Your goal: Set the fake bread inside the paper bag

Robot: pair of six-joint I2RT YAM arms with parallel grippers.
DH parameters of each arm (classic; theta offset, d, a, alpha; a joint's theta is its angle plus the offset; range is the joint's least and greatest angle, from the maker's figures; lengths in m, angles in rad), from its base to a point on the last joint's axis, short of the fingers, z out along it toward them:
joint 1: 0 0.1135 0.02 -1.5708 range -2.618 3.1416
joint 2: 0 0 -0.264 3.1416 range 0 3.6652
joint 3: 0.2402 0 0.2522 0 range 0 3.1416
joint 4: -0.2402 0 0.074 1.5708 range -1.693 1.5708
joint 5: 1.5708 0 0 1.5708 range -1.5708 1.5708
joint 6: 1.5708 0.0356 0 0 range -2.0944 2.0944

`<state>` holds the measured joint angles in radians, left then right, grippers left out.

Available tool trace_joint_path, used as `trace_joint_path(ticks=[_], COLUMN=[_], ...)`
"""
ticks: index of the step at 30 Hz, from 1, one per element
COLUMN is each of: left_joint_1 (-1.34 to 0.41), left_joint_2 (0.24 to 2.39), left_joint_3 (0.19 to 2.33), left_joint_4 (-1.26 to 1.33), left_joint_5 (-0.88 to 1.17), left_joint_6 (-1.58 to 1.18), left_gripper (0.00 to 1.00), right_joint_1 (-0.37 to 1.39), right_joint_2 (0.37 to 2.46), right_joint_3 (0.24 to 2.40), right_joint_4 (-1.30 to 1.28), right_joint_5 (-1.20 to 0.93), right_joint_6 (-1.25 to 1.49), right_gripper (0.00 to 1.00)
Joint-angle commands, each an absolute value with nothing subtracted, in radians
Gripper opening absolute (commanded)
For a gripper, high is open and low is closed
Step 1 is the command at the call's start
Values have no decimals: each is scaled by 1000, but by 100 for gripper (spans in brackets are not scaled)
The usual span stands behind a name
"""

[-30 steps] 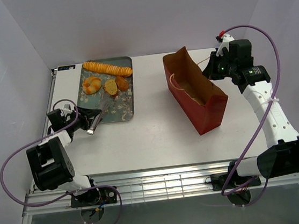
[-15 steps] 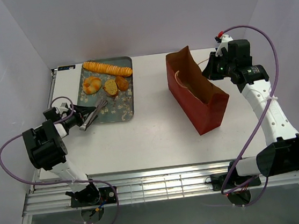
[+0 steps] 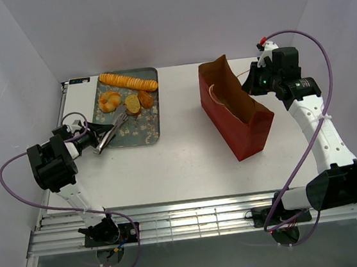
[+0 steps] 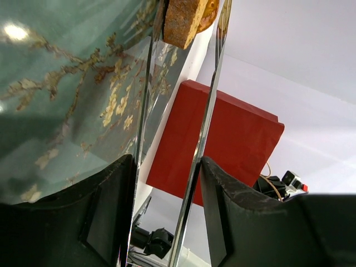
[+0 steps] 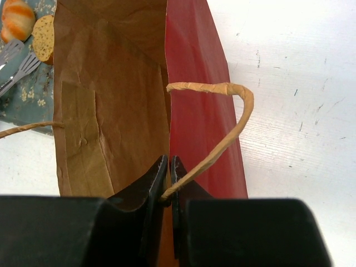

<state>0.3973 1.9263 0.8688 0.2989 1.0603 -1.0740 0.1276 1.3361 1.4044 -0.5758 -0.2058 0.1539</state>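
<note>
The fake bread lies on the grey floral tray (image 3: 145, 132): a long ridged loaf (image 3: 129, 82), a knotted bun (image 3: 109, 101) and two toast-like slices (image 3: 137, 102). My left gripper (image 3: 99, 132) holds metal tongs (image 3: 112, 132), whose tips lie open on either side of a slice (image 4: 183, 22). The red paper bag (image 3: 238, 117) stands open at the right. My right gripper (image 3: 251, 85) is shut on its far wall beside a string handle (image 5: 222, 133). The bag's brown inside (image 5: 111, 111) shows no bread.
The left arm's purple cable (image 3: 14, 166) loops over the table's left edge. The white table (image 3: 187, 152) lies between tray and bag. The right arm (image 3: 320, 130) reaches along the table's right side. White walls close the back and sides.
The left arm has swung back and left, turning the tongs so their tips point up the tray toward the slices. The bag's top has shifted slightly right in the right gripper.
</note>
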Motion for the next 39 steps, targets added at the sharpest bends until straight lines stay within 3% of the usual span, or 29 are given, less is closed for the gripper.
trace_joint_path(ticks=[1,18,26,33,39], left_joint_1=[403,308,301,299,293], left_joint_2=[1942,2009,2005,1895,1699], left_joint_3=[907,996,986,954,942], left_joint_4=[319,319,319,318,313], left_joint_5=[1081,1060,1052,1078,1098], left_joint_6=[-1065,-1062,-1062,-1071,-1098], left_gripper=[61,59,35,23,20], right_joint_1=[129,130,130,129,129], right_joint_2=[1338,1341,1336,1335,1335], right_joint_3=[1447,1434,1437,1443,1433], right_joint_4=[-554,-531,-535,-543,-543], right_joint_5=[-186,-181,-175,-172,-179], right_joint_6=[144,143,135,137,146], right_gripper=[13,13,13,13,13])
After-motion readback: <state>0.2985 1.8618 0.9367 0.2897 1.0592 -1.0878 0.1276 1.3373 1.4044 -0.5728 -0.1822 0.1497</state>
